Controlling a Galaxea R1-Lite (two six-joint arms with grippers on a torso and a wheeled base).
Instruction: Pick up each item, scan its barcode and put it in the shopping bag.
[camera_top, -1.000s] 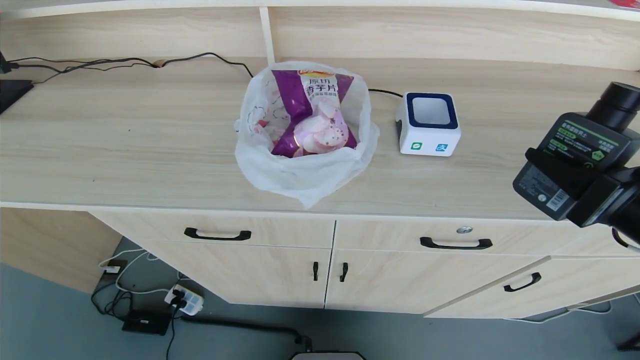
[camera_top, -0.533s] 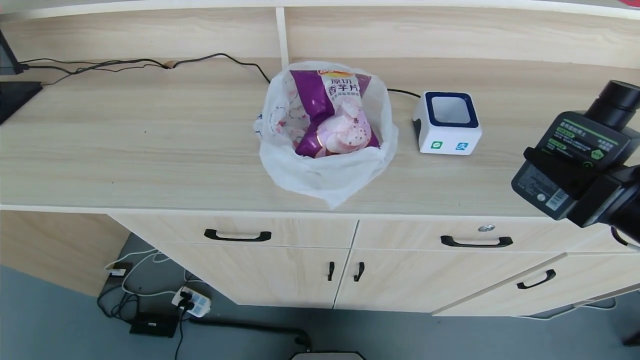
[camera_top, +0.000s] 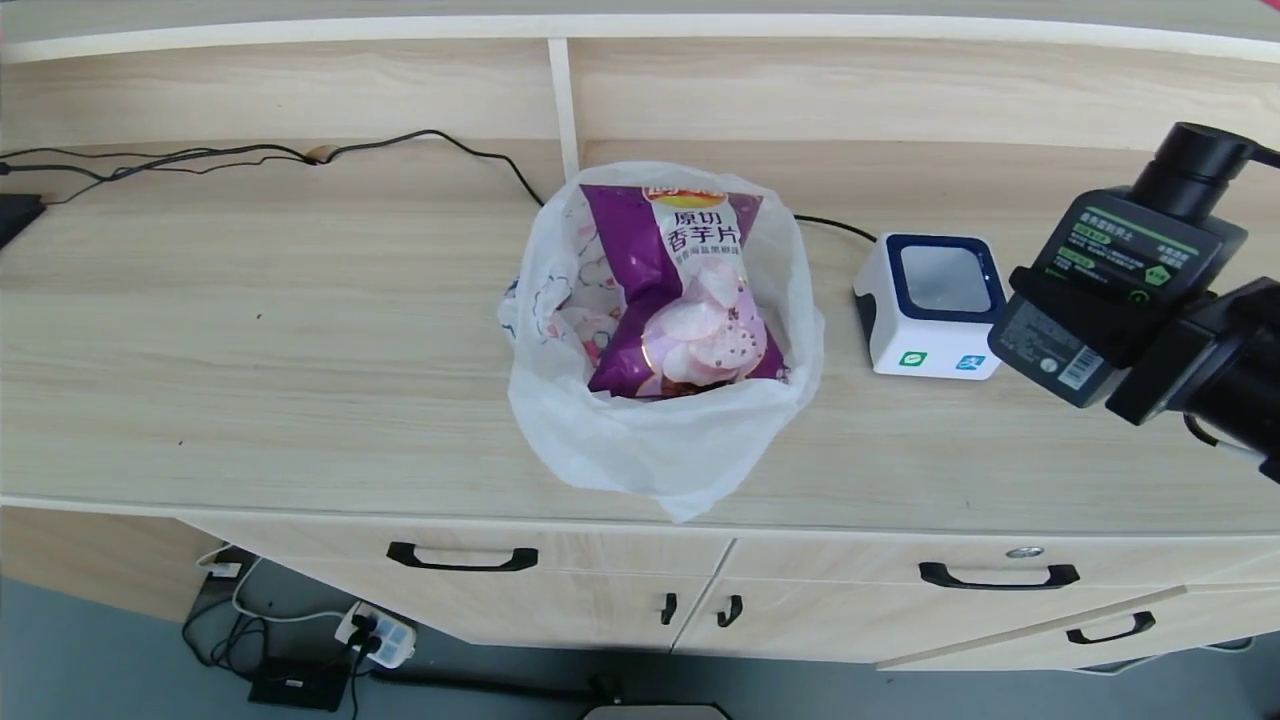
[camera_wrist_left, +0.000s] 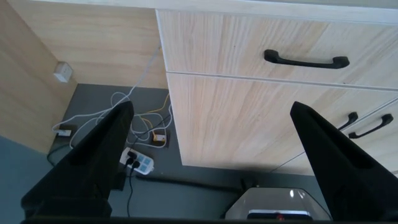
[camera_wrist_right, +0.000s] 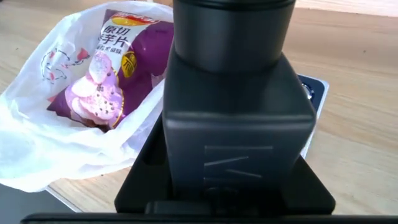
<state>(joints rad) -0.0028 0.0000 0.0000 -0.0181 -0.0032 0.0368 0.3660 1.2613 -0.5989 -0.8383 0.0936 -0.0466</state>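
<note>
Swinging in with the dark bottle (camera_top: 1140, 250) clamped tight, the right gripper (camera_top: 1110, 330) neared the scanner (camera_top: 930, 300) toward the desk's right edge; scanning looked imminent, shopping bag (camera_top: 650, 450) after.

The chip packet (camera_top: 668, 290) has its lower end hidden inside the shopping bag (camera_top: 650, 455), whose other contents are unclear. The black bottle (camera_top: 1120, 260) covers one corner of the scanner (camera_top: 925, 345) (most of it in the right wrist view), and its label print is too small to read.
</note>
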